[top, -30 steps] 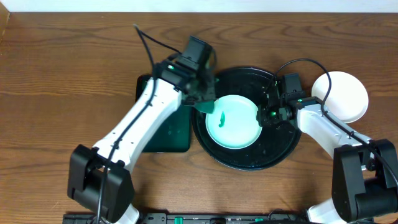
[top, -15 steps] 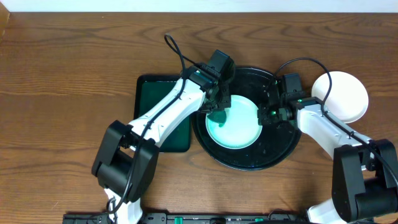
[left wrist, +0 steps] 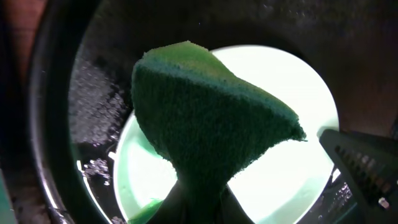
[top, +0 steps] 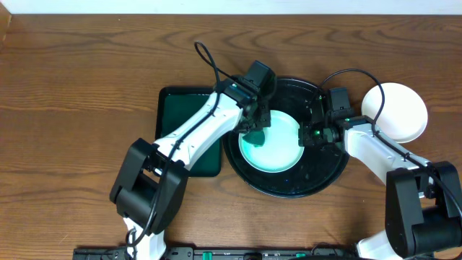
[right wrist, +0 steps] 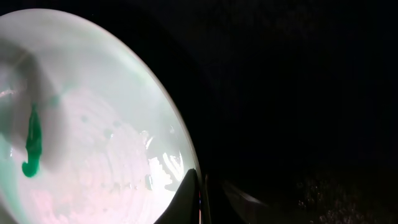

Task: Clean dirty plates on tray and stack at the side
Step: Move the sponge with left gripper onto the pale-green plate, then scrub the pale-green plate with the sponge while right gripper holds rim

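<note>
A mint-tinted plate [top: 278, 148] lies in the round black tray [top: 328, 170]. My left gripper [top: 254, 128] is shut on a dark green sponge [left wrist: 205, 112], which hangs over the plate's [left wrist: 292, 180] left part. My right gripper [top: 307, 135] is shut on the plate's right rim, one finger inside it and one outside, as the right wrist view shows at the gripper [right wrist: 200, 193]. In that view a small green smear [right wrist: 31, 143] sits on the plate [right wrist: 93, 112]. A white plate [top: 395, 112] rests on the table to the right of the tray.
A dark green rectangular tray [top: 184, 141] lies just left of the black tray, under my left arm. Cables arch above both wrists. Brown wooden table surrounds everything, with a pale wall edge along the back.
My left arm has swung right, carrying the sponge from the plate's left edge to over its surface. My right gripper has closed on the plate's rim.
</note>
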Robot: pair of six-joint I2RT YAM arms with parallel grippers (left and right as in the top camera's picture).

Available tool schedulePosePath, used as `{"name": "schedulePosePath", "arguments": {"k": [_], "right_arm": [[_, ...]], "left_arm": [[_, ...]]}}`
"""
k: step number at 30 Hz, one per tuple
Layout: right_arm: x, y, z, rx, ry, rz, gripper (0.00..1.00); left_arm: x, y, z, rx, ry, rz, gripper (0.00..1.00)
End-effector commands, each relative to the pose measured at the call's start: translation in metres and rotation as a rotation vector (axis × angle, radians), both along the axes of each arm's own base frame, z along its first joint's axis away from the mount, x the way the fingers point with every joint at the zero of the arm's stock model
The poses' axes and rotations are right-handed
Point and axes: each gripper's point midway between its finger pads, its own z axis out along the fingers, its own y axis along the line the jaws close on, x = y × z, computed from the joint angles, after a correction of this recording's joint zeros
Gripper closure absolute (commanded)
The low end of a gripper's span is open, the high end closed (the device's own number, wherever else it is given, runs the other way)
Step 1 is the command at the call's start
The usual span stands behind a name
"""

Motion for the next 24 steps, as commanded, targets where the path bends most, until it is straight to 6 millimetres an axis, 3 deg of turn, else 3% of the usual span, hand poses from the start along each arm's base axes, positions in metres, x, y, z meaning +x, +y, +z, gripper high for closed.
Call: {"name": "schedulePosePath", "arguments": {"k": [1,10,24], "right_arm": [[-0.006,0.006,-0.002,-0.003,0.007,0.019,0.99],[-0.009,0.013,-0.002,0.011,0.025,-0.008,0.99],[-0.009,0.013,-0.002,0.01,0.026,-0.008,0.99]], "left_arm": [[-0.004,0.0,-0.008,0.046,-0.007,0.004,0.92],[-0.007,-0.002,-0.009,0.051,-0.008,-0.007,0.93],[-0.004,0.011,-0.024,0.121,-0.004,0.075,0.93]]}}
